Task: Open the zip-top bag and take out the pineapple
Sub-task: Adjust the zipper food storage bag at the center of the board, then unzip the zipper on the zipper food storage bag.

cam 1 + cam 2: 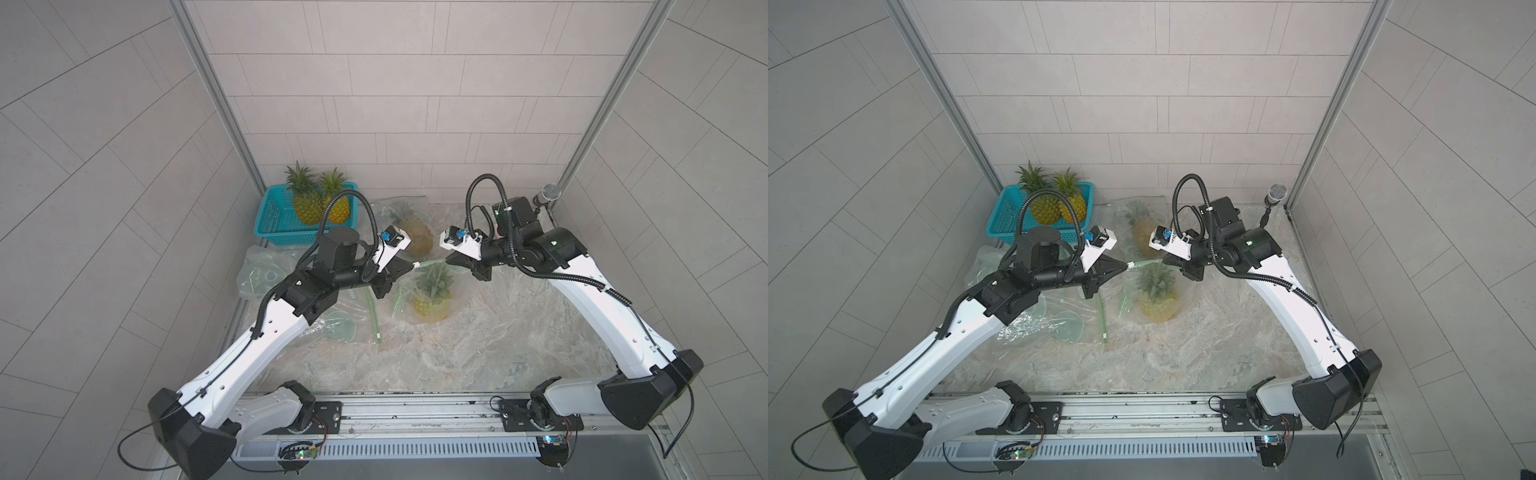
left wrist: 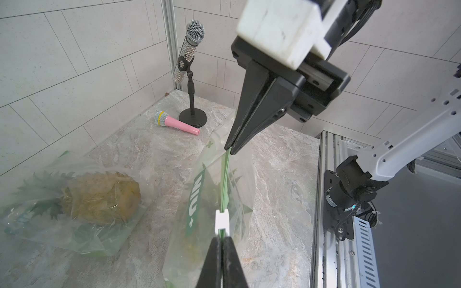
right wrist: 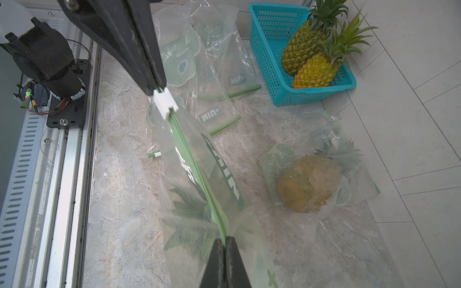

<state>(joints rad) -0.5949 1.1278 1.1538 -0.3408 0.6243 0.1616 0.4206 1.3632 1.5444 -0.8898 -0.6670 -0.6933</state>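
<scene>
Progress: early-mid. The bag is gripped at the top and held up, but the pineapple isn't out yet. Can't tell if the seal has parted at all.

Nearest, approx mid-surface: the zip-top bag [image 1: 455, 291] hangs from its green zip strip [image 3: 197, 169], base seemingly resting on the surface [image 1: 478, 357]. The pineapple [image 1: 432, 305] is inside, upright, crown toward the zip. L gripper [image 1: 410, 267] has its fingers [image 2: 212, 261] closed tight on one strip end, w/ the white slider [image 2: 222, 220] just beside the tips. R gripper [image 1: 447, 261] pinches the opposite end, fingers [image 3: 235, 261] narrow, only strip between them. The strip runs taut btwn the two. Left to do, my read: run the slider or pull the mouth apart, then reach in and lift the fruit out.

Toward the L edge: flat empty bags [image 1: 336, 328]. Farther back, a second bagged pineapple [image 1: 420, 237] lies on its side. Far L corner: teal basket [image 1: 270, 216] w/ two bare pineapples [image 1: 307, 208]. Far R corner: mic on a stand [image 1: 550, 193].

View diffs: both top views give arms and layout, but grip detail is tiny. L wrist view shows slider vs. fingertips close up, plus a pink mic [image 2: 177, 123] lying by the stand, which both top views mostly hide behind the R arm. R wrist view shows two green tracks lying close together along the strip, plus the basket and empty bags, which L wrist view lacks.
</scene>
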